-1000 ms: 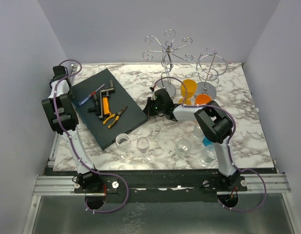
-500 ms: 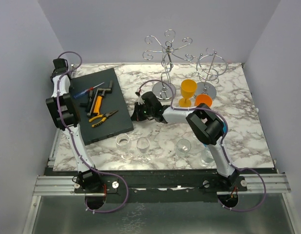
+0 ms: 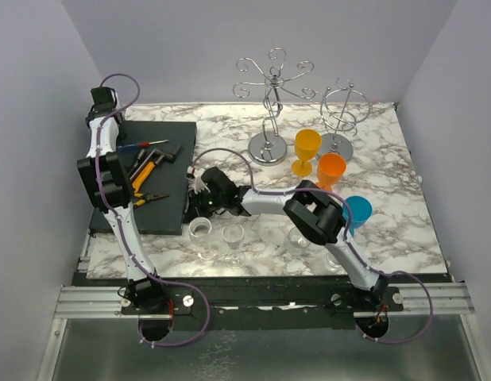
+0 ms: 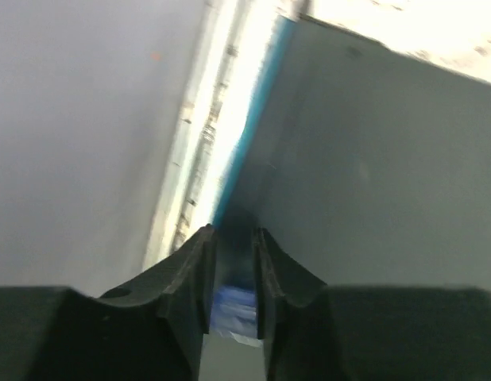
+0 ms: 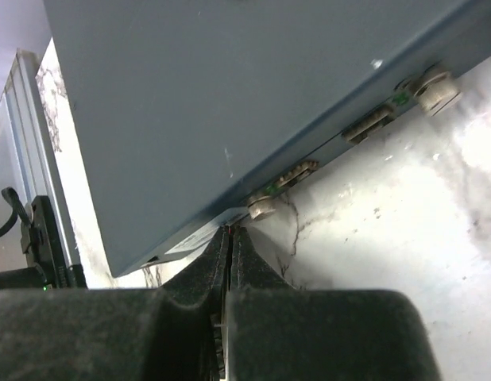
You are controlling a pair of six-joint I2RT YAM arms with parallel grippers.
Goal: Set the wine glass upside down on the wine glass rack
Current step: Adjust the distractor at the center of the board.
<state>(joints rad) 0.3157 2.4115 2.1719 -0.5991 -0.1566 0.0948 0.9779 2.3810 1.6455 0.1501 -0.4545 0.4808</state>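
1. I am not handling any glass at this moment. Both my claws are busy with the dark board, which is lying along the left edge of the surface with hand tools on it.
2. My left claw is reaching to the board's far-left corner. Its fingers are slightly apart and opening, short of a blue strip that I am taking for the board's rim, so I am judging it not clamped there.
3. My right claw is pressing against the board's near-right side, its tips fully together and holding nothing.
4. The clear wine glass is standing upright by the near edge, just beside the board's near-right corner and close to my right claw. A second clear glass is standing just beside it.
5. The rack is standing at the far edge with no glass hanging on it, and a smaller wire stand is standing to its right.
6. I am judging this to be a clearing step, with the hanging itself not yet begun.
7. The next move is calling for me to leave the board and spread my right claw. I should then take the clear wine glass by its stem without knocking its neighbour, turn it over and slide its foot into a rack loop.
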